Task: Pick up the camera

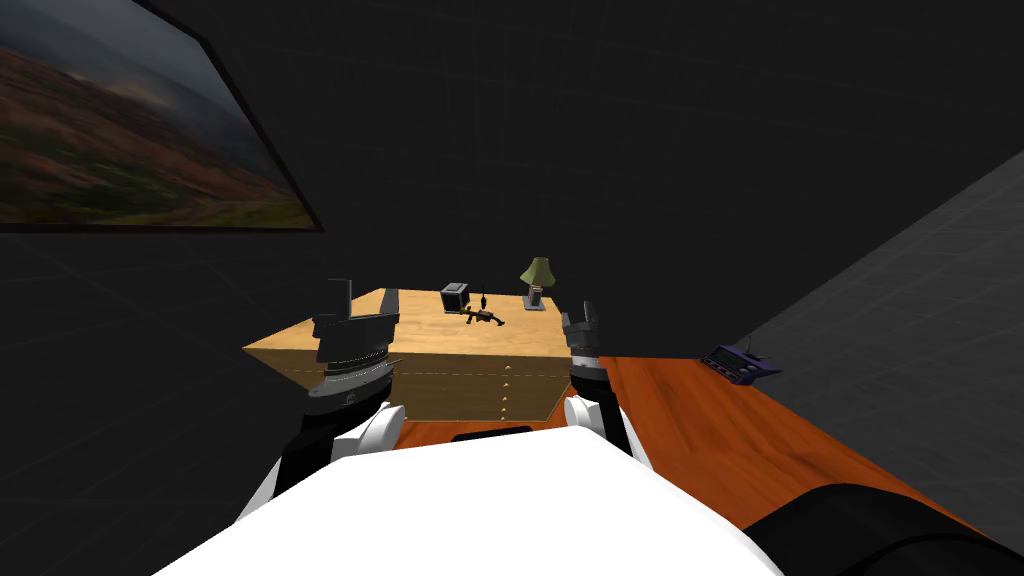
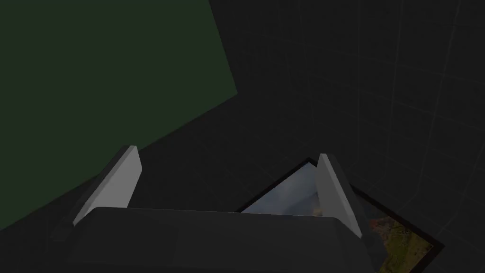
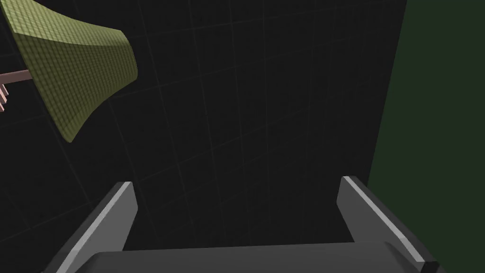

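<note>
**Camera on the dresser top; both pincers wide and empty**

In the head view a small, dark, box-shaped camera (image 1: 455, 297) with a paler front is seen standing upright on the far part of a light wooden dresser (image 1: 440, 335), near its back edge; a thin black and tan object (image 1: 484, 318) lies flat just beside it; a small lamp with an olive green shade (image 1: 538, 278) stands further right. The left gripper (image 1: 362, 305) is held over the dresser's near left corner and the right gripper (image 1: 582, 322) at its near right corner, both well apart from the camera. A dark purple device (image 1: 740, 363) rests on an orange-brown wooden surface (image 1: 700, 430) to the right.

Finger spacing is given by the wrist views: the left fingers (image 2: 121, 182) are spread wide, nothing between them; the right fingers (image 3: 106, 218) are likewise wide and empty, with the lamp's shade seen close beyond one of them.
</note>
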{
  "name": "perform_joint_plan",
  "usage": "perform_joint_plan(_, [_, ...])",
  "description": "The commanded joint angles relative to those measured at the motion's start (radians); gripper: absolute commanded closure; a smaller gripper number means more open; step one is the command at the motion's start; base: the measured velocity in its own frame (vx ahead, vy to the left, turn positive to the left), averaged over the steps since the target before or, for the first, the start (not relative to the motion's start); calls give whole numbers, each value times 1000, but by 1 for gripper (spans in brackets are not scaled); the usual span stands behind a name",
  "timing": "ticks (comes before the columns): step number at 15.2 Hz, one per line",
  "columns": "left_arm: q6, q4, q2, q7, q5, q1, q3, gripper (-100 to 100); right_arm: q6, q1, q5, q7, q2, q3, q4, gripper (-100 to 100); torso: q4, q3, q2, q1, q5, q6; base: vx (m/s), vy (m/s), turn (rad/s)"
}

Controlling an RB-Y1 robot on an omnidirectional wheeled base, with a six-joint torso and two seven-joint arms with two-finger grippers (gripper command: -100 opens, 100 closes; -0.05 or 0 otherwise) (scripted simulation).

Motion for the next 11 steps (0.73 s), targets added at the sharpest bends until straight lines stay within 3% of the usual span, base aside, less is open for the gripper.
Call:
perform_joint_plan(1, [18,13,44,3,1,-14,3,-100,0,0,0,0,0,0,0,0,0,0,0,0,0,0,-4,-4,-56])
perform_joint_plan(2, [18,13,44,3,1,-14,3,-100,0,0,0,0,0,0,0,0,0,0,0,0,0,0,-8,-4,-53])
perform_joint_plan(6, [90,65,137,14,3,-65,16,-100,0,0,0,0,0,0,0,0,0,1,1,0,0,0,-24,-3,-86])
perform_joint_plan(11, [164,118,192,25,5,-116,29,-100,0,0,0,0,0,0,0,0,0,1,2,0,0,1,-34,0,-104])
